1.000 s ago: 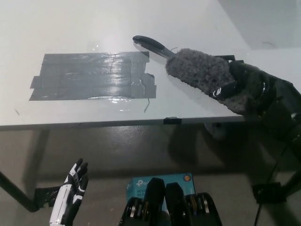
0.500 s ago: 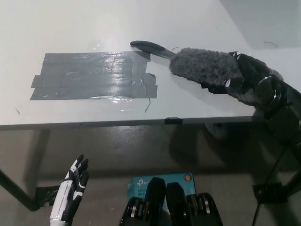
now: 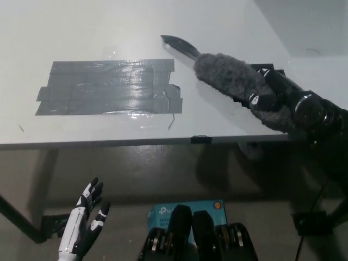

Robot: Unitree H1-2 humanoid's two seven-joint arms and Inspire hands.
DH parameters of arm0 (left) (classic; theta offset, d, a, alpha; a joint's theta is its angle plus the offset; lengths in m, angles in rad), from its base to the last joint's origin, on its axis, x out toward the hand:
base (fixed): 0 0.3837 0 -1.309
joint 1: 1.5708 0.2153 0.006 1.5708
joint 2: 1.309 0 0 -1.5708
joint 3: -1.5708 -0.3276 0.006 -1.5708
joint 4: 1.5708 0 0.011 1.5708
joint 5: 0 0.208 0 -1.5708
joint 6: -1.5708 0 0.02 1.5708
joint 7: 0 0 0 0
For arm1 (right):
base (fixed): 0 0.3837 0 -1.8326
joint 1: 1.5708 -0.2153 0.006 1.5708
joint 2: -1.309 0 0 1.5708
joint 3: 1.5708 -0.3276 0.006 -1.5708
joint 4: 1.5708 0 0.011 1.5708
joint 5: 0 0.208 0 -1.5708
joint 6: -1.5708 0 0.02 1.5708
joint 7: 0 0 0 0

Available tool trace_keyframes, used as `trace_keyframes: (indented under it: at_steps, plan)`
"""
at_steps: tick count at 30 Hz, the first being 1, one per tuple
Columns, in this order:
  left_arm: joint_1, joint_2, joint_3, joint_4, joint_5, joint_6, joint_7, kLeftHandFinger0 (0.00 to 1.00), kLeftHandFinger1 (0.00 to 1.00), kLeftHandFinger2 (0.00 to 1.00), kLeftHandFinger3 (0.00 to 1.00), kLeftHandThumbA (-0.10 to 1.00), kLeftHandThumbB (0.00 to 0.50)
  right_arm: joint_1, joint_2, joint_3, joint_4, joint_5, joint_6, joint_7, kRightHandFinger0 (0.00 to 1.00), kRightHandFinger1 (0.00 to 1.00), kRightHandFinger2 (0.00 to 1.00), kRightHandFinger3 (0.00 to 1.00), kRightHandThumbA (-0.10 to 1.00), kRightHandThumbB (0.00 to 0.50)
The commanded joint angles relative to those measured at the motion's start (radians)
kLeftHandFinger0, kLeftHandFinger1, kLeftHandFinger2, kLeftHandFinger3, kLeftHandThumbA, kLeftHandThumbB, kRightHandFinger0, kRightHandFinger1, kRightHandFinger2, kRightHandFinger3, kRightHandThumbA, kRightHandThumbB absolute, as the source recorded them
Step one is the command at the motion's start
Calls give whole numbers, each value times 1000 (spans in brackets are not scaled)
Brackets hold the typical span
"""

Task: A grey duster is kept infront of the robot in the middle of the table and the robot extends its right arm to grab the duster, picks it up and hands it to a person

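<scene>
- Duster [image 3: 231, 79] lies toward the right part of the bench [image 3: 109, 27], its grey fluffy head nearer the front right edge and its dark handle [image 3: 180, 46] pointing away toward the far edge and slightly left.
- Long axis runs diagonally, from near right to far left.
- Right robot hand [image 3: 272, 95], the black one, is wrapped around the near end of the fluffy head, holding the duster; its dark fingers [image 3: 255, 100] press into the fibres.
- Whether the duster is clear of the bench or resting on it cannot be told from this steep view.
- Left robot hand [image 3: 84, 223], white, rests low below the front edge of the bench at the left, fingers spread and holding nothing; it is well apart from the duster.
- Grey tape patch [image 3: 109, 87] sits just left of the duster on the bench.
- No person is in view, so the handover probably needs the right arm to carry the duster outward, handle leading.
</scene>
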Motion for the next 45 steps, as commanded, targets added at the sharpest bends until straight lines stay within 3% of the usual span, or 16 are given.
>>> trace_keyframes:
  at_steps: [1, 3, 5, 8, 11, 13, 14, 21, 26, 45]
  plan:
    - [-11, 15, 5, -33, 21, -1, 18, 1000, 1000, 1000, 1000, 804, 315, -6, -7, -91, -96, 166, 80, 145, 180, 653, 929, 924, -100, 192]
    - [-10, 13, 5, -32, 16, -4, 15, 1000, 1000, 1000, 1000, 799, 307, 10, 17, -174, -151, 256, 184, 174, 86, 546, 914, 937, -100, 217]
    - [-11, 14, 6, -24, 27, -9, 22, 1000, 1000, 1000, 1000, 823, 315, 30, 66, -295, -202, 408, 278, 191, 54, 530, 921, 998, -100, 224]
    - [-9, 13, 6, -26, 26, -7, 22, 1000, 1000, 1000, 1000, 826, 315, 43, 98, -363, -218, 511, 299, 196, 41, 518, 918, 1000, -100, 222]
    - [-9, 12, 8, -6, 6, -38, 17, 1000, 1000, 1000, 1000, 810, 304, 73, 121, -392, -276, 666, 299, 194, 1, 397, 867, 1000, -100, 238]
    - [-11, 12, 8, -2, 12, -42, 21, 1000, 1000, 1000, 1000, 811, 304, 79, 126, -394, -286, 723, 299, 175, 0, 355, 840, 1000, -100, 228]
    - [-11, 12, 8, 0, 14, -43, 21, 1000, 1000, 1000, 1000, 812, 305, 96, 132, -388, -319, 853, 299, 137, 0, 332, 856, 1000, -100, 206]
    - [4, 11, 8, -8, 21, -36, 25, 1000, 1000, 1000, 1000, 817, 306, 226, 184, -315, -636, 1207, 299, -66, 0, 391, 841, 1000, -100, 172]
    - [7, 8, 7, -10, 6, -34, 17, 1000, 1000, 1000, 1000, 808, 312, 287, 216, -302, -741, 1367, 299, -180, 0, 365, 836, 1000, -100, 123]
    - [-4, 13, 5, -15, 32, -30, 25, 1000, 1000, 1000, 1000, 852, 310, 323, 290, -313, -793, 1593, 299, -329, 0, 443, 868, 1000, -100, 119]
